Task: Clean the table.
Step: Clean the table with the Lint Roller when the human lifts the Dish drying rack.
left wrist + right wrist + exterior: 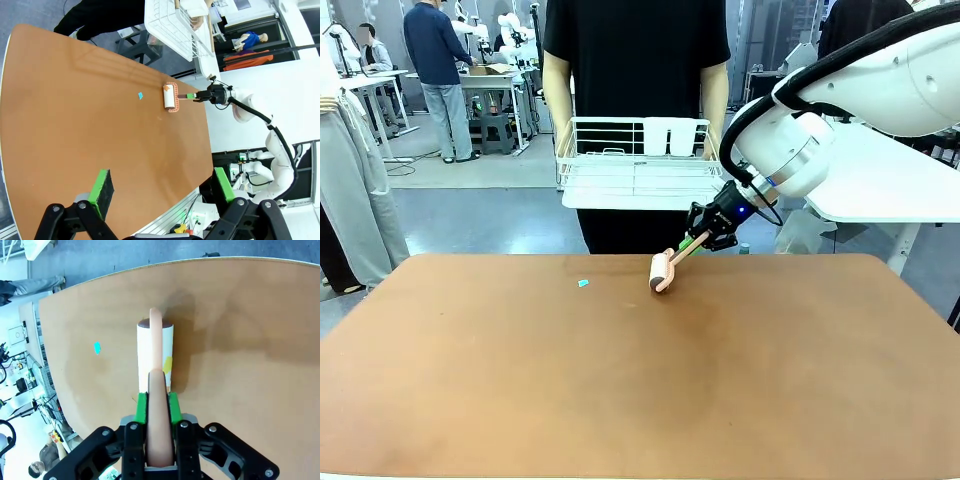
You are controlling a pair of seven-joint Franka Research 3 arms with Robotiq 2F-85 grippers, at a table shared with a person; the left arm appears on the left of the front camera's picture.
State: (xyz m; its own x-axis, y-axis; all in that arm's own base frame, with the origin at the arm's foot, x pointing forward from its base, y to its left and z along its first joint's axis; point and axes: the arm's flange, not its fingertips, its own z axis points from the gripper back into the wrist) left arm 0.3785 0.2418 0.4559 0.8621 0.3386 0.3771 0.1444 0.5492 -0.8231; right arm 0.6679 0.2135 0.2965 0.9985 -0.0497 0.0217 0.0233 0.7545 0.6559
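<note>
Toward the brown worktop's [620, 380] far edge the right arm slants down, right gripper [698, 240] clamped on the lint roller [662, 271] handle; left gripper [162, 187] hangs with fingers apart.

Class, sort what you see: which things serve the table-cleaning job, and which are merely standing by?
In the job: table; lint roller, clamped in the right gripper; teal scrap lying on the table.
Standing by: left gripper, open; white wire basket held by the person.
</note>
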